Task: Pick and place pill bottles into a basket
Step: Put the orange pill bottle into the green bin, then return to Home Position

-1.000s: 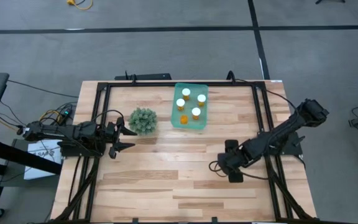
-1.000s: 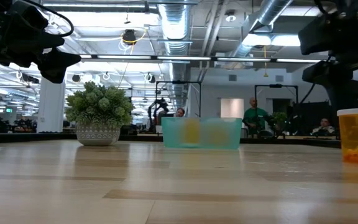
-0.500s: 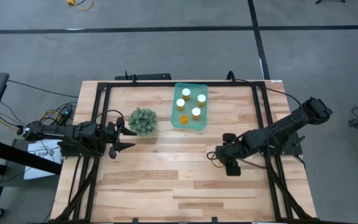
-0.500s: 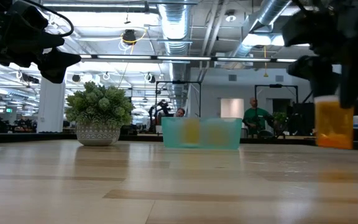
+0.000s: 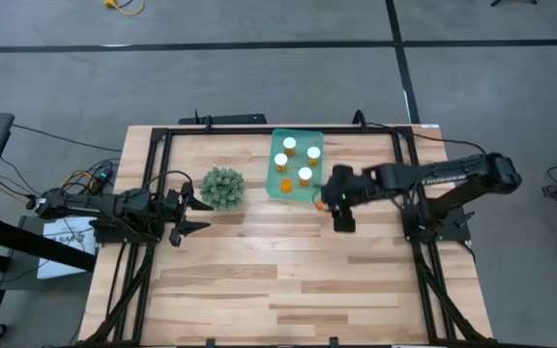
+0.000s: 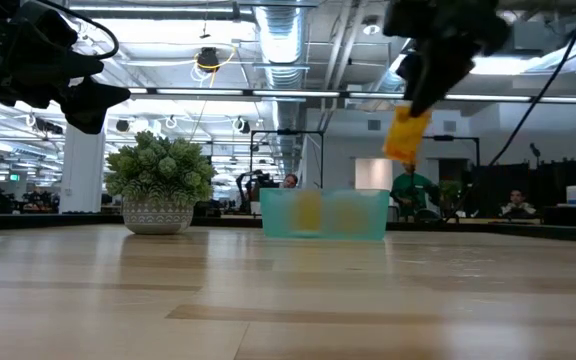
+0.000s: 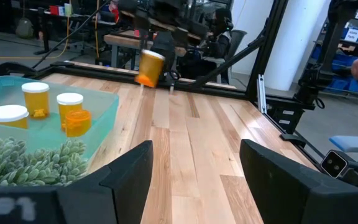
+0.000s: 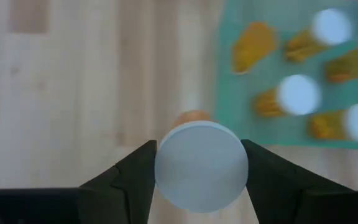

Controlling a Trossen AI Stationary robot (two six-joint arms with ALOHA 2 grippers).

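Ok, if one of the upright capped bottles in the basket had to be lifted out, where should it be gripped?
Take the upright bottle by its white cap, fingers coming straight down from above. It stands cap-up, and the basket walls and neighbouring bottles likely block a sideways approach.

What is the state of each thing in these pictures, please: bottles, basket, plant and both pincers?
Carried pill bottle: tilted, in the air beside the basket, white cap toward the right wrist camera.
Right pincer: shut on the carried pill bottle.
Left pincer: open, empty, beside the plant.
Basket: on the table, holding bottles.
Bottles in the basket: four upright with caps, one uncapped.
Plant: upright.
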